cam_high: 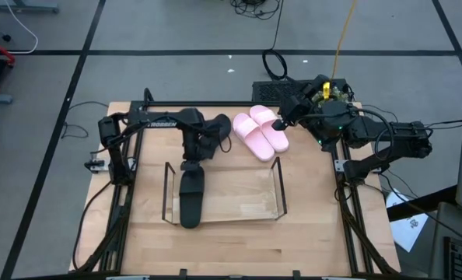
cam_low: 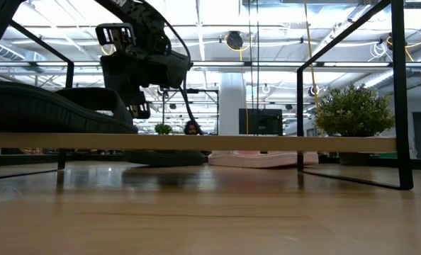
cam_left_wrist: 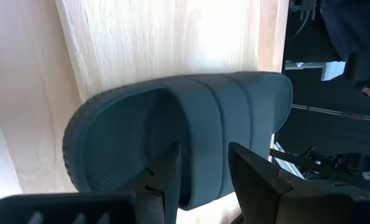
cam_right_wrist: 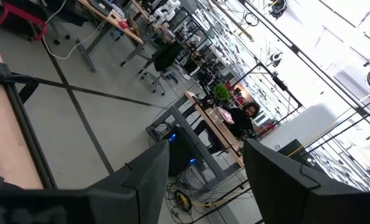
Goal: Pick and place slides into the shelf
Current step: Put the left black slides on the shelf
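The left gripper (cam_high: pixel 194 163) is just above one black slide (cam_high: pixel 190 196) that lies lengthwise on the left part of the clear shelf (cam_high: pixel 278 183), its fingers (cam_left_wrist: pixel 166 177) apart around the wide matte strap. A second black slide (cam_high: pixel 215 132) lies on the table behind the shelf, just left of the two pale pink slides (cam_high: pixel 260 132), which sit side by side. The right gripper (cam_high: pixel 280 123) hangs over the pink pair's far right edge with fingers apart, holding nothing; the shelf's dark wire end frames stand at either side.
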You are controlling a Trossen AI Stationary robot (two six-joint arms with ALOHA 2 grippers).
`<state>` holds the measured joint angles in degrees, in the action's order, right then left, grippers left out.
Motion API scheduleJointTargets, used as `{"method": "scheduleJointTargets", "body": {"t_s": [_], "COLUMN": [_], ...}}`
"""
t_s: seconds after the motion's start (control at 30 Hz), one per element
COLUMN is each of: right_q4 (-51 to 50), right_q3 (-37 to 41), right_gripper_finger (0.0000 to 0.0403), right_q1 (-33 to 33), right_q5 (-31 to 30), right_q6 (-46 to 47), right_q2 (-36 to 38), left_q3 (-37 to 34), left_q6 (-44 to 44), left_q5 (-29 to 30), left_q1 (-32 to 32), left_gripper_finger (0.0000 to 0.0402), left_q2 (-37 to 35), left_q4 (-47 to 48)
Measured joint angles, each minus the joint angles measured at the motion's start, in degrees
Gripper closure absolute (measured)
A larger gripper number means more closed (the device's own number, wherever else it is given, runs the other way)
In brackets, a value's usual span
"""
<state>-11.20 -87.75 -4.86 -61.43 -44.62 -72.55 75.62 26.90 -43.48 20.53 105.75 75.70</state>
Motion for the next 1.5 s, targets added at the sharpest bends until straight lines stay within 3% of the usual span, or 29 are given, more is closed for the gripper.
{"method": "scheduleJointTargets", "body": {"t_s": [0.17,0.33,0.8,0.9,1.07,1.5], "right_q4": [0.00,0.00,0.04,0.04,0.05,0.24], "right_q3": [0.00,-0.01,0.00,-0.01,0.00,-0.01], "right_gripper_finger": [0.0206,0.0206,0.0206,0.0206,0.0206,0.0206], "right_q1": [-0.98,-1.27,-1.26,-1.27,-1.26,-1.25], "right_q5": [0.02,0.01,0.00,0.00,0.00,0.00], "right_q6": [0.00,0.01,0.00,0.00,0.46,0.63], "right_q2": [0.00,0.00,0.00,0.01,0.00,0.00], "left_q3": [-2.06,-2.15,-2.15,-2.14,-3.83,-5.47], "left_q6": [-1.08,-0.90,0.30,0.93,2.79,2.35], "left_q5": [-0.17,-4.24,-3.06,-3.37,-6.61,-5.81], "left_q1": [-0.04,-0.32,-2.32,-2.31,-2.29,-0.03], "left_gripper_finger": [0.0275,0.0275,0.0277,0.0303,0.0389,0.0400], "left_q2": [0.00,0.00,0.00,0.00,0.00,0.00], "left_q4": [-0.47,-0.84,-0.83,-0.83,-1.05,4.87]}}
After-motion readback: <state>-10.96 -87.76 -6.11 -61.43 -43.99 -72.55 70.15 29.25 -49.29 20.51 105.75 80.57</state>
